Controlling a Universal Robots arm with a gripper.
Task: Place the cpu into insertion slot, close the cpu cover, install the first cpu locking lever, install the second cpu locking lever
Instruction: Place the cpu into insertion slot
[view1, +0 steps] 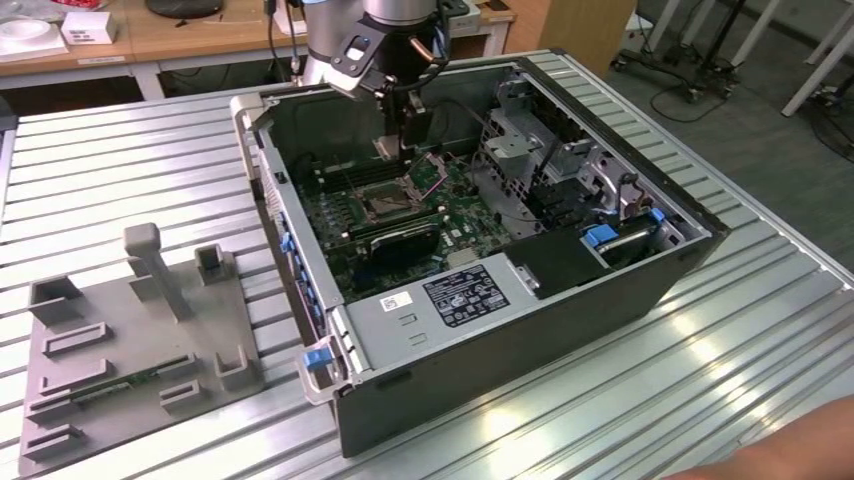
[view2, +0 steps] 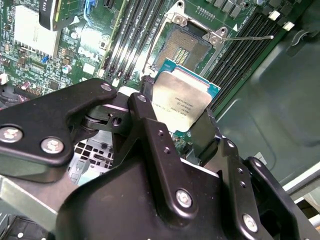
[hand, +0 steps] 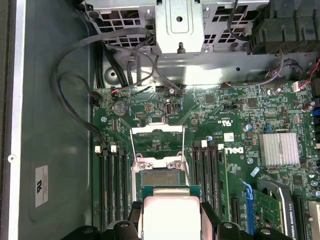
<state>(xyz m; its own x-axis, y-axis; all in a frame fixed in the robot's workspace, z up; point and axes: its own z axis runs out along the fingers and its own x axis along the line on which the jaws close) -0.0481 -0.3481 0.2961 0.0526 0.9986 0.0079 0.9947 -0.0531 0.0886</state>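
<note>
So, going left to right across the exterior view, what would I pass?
Grey fixture tray → blue latch on the case corner → insertion slot → silvery metal cage → blue handle.

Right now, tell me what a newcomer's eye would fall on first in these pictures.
First the cpu, pinched between the black fingers in the second wrist view and hanging above the open insertion slot. Next, in the exterior view, the opened computer case lying on the ribbed metal table, with the arm reaching down into it.
</note>
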